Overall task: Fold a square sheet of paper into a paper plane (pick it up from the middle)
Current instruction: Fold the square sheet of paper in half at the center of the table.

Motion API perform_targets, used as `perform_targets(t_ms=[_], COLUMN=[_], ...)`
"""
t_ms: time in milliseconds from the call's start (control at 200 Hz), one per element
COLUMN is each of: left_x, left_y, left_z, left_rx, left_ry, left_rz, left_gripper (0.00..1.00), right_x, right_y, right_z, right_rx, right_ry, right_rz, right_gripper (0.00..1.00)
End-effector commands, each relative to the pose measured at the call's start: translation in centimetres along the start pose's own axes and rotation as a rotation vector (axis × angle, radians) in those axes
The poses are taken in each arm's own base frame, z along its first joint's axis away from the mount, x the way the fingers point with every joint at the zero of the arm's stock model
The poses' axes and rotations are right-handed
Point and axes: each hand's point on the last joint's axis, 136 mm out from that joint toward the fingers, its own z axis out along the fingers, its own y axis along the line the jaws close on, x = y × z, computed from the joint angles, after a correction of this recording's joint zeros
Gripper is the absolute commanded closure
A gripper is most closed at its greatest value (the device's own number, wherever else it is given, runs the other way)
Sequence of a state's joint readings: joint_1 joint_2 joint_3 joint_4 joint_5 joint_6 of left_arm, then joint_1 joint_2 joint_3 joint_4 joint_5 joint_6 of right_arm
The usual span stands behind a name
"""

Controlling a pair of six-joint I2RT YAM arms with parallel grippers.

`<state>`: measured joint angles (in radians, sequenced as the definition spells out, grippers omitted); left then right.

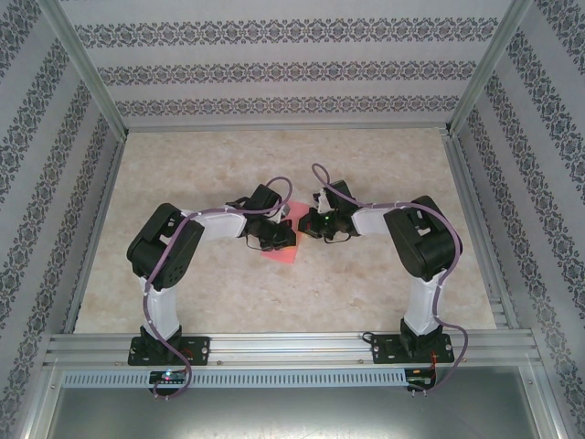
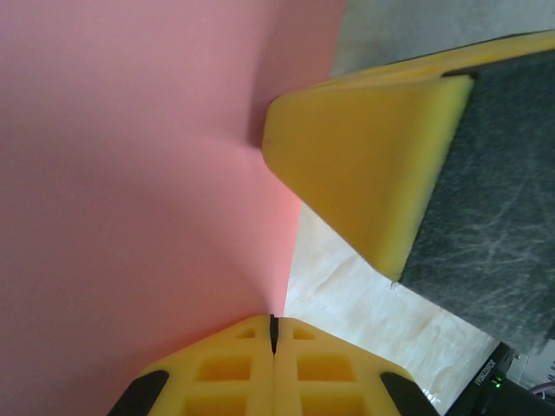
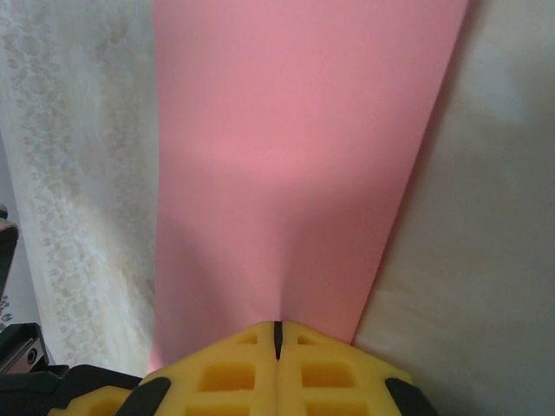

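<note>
The square sheet of paper (image 1: 279,255) is salmon pink and hangs between the two arms at the middle of the table, mostly hidden under them in the top view. My left gripper (image 2: 274,322) is shut on the sheet of paper (image 2: 130,191), which rises as a broad pink wall from its yellow fingertips. My right gripper (image 3: 277,328) is shut on the paper (image 3: 295,156) too, and a small crease runs up from the pinch. In the left wrist view, one yellow finger (image 2: 364,165) of the right gripper presses against the paper's edge. The grippers (image 1: 279,235) (image 1: 313,224) nearly touch.
The pale marbled tabletop (image 1: 384,174) lies under the paper. Patterned walls (image 1: 274,64) and aluminium posts (image 1: 87,69) close off the back and sides. A metal rail (image 1: 292,347) carries the arm bases at the near edge.
</note>
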<state>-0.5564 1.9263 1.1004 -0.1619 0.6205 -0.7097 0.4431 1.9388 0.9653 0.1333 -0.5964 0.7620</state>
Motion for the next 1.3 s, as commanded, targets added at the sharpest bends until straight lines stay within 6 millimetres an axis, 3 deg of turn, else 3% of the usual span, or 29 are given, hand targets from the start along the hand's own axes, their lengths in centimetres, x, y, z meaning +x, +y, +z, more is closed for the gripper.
perform_targets(t_ms=[0, 475, 989, 1159, 1299], left_x=[0.4, 3.9, 4.4, 4.0, 2.9], left_y=[0.5, 4.9, 4.8, 4.4, 3.0], left_z=[0.5, 1.2, 1.1, 1.3, 1.0], left_rx=[-0.04, -0.182, -0.168, -0.153, -0.118], left_ry=[0.021, 0.134, 0.147, 0.145, 0.118], left_rz=[-0.019, -0.121, -0.106, -0.096, -0.062], left_gripper=[1.0, 1.0, 1.0, 1.0, 1.0], right_x=[0.6, -1.8, -8.8, -10.1, -8.9], right_y=[-0.7, -2.2, -3.4, -1.5, 1.3], right_z=[0.8, 0.4, -1.1, -2.1, -3.8], right_rx=[0.037, 0.1, 0.122, 0.091, 0.036], right_ry=[0.032, 0.008, -0.097, -0.122, -0.14], right_rz=[0.0, 0.019, 0.05, 0.016, -0.047], right_gripper=[1.0, 1.0, 1.0, 1.0, 1.0])
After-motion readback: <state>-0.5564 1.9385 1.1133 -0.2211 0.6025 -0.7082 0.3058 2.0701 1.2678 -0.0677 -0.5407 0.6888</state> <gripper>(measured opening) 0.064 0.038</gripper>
